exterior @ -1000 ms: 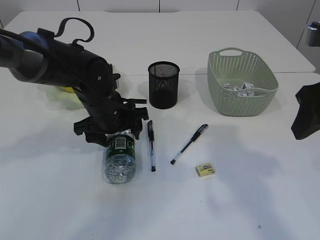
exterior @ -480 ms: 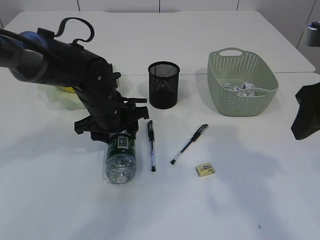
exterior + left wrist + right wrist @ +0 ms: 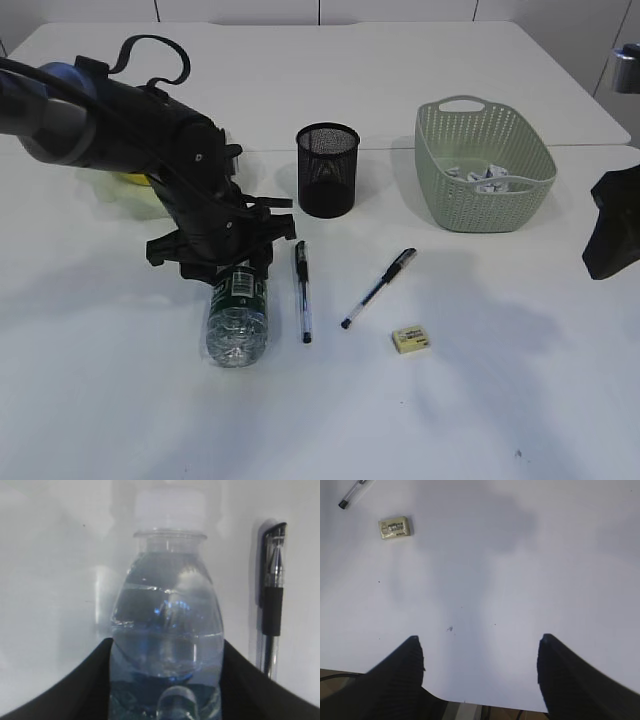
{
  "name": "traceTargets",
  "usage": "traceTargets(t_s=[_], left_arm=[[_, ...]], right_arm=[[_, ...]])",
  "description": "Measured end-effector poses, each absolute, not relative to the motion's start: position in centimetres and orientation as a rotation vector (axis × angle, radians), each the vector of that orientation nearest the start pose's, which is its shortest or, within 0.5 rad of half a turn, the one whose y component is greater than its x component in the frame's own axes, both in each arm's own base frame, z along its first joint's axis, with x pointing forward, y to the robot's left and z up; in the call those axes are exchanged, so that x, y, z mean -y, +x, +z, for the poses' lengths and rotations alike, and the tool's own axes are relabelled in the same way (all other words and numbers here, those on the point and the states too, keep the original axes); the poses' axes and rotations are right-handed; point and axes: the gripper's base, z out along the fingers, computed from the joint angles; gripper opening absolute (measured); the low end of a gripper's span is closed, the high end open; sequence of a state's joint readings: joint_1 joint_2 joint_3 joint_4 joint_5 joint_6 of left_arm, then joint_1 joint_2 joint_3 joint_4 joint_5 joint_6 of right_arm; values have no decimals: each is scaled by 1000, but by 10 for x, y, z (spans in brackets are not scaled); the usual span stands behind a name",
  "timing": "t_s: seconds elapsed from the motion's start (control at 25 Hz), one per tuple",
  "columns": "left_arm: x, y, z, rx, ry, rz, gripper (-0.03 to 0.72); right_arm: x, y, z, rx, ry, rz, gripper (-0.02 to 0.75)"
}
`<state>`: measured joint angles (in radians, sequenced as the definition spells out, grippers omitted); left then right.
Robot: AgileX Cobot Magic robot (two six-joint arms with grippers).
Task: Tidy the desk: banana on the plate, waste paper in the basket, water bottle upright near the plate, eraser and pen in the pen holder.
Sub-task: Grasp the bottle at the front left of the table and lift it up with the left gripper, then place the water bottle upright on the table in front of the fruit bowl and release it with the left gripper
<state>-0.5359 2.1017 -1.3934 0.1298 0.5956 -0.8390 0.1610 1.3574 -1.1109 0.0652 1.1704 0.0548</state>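
The water bottle (image 3: 237, 318) lies on its side on the desk (image 3: 330, 420), its white cap (image 3: 170, 506) pointing away from my left wrist. My left gripper (image 3: 225, 262) (image 3: 167, 647) is shut on the water bottle, both black fingers pressed against its sides. Behind that arm, a bit of yellow banana (image 3: 135, 180) shows on the pale green plate (image 3: 108, 192); most of both is hidden. Two pens (image 3: 302, 290) (image 3: 378, 288) and the eraser (image 3: 411, 340) (image 3: 395, 527) lie on the desk. My right gripper (image 3: 610, 225) (image 3: 480, 652) hangs open and empty over the desk's front right.
The black mesh pen holder (image 3: 327, 170) stands behind the pens. To its right, the green basket (image 3: 485, 205) holds crumpled waste paper (image 3: 490, 177). One pen (image 3: 272, 605) lies just right of the bottle. The desk's front edge shows under the right gripper.
My left jaws have closed in onto the bottle, which shifted slightly on the desk. The right arm has not moved.
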Motion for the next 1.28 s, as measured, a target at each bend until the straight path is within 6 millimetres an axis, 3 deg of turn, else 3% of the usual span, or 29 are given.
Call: traceTargets(t_s=[0.2,0.44,0.72,1.0,1.28], left_arm=[[207,369,139,-2770,-216,-148,393],[198,374,162,-2672,-10,-31,392],[177,381,172,-2674,63,5,391],[147,387,176,-2763,177,-133,391],[141,388,208,-2625,347,-131,391]], right_arm=[[-46,247,301,-2903,-128,129,527],[-46,247,301,-2903,-128,129,527],[-46,247,301,-2903,-128,129,527],[-46,247,301,-2903,-128,129,527],[-46,247,301,-2903,-128,129,527]])
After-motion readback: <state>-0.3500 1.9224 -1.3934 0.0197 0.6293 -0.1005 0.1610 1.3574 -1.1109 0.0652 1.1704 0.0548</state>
